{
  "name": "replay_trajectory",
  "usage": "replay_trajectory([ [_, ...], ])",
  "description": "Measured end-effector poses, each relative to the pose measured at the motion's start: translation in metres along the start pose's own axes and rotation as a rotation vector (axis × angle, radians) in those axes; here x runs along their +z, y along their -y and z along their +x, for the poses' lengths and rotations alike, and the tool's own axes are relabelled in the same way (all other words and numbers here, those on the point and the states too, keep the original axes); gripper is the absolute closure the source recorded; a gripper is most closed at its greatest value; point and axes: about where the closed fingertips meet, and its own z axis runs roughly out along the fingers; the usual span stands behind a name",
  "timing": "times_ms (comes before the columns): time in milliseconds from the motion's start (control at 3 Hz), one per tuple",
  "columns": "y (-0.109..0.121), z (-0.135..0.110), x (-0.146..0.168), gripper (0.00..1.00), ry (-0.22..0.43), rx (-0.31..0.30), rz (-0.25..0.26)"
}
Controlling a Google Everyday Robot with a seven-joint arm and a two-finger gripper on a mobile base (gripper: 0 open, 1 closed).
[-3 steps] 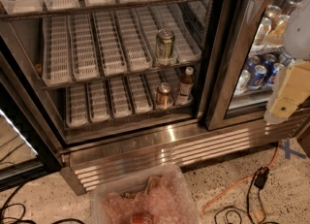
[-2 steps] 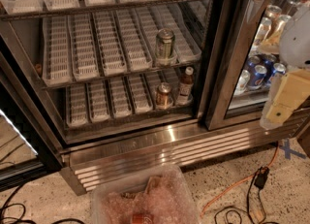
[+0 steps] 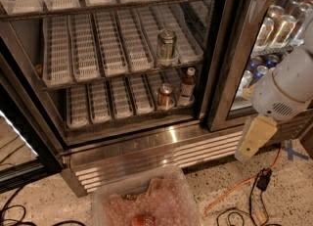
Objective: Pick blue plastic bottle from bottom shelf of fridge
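the pick is judged not yet begun; the blue plastic bottle (image 3: 187,85) is seen upright at the right end of the bottom shelf (image 3: 105,103) of the fridge (image 3: 146,147), just beside a copper-brown can (image 3: 165,96), and it is touched by nothing else. the gripper (image 3: 252,139) is located outside the fridge, low at the right, well apart from the bottle; whether it is open or closed cannot be told, and nothing is seen held in it; the reach, the grasp and the withdrawal are all judged outstanding.
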Motion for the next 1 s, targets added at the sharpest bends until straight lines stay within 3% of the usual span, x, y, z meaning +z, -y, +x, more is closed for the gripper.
replay_trajectory([
  [333, 0.0082, 0.01, 0.0511, 0.0, -0.036, 0.052, 0.007],
  [667, 0.0098, 0.0112, 0.0539, 0.0, -0.037, 0.063, 0.016],
  [1000, 0.0137, 0.013, 0.058, 0.0, -0.014, 0.124, 0.03],
])
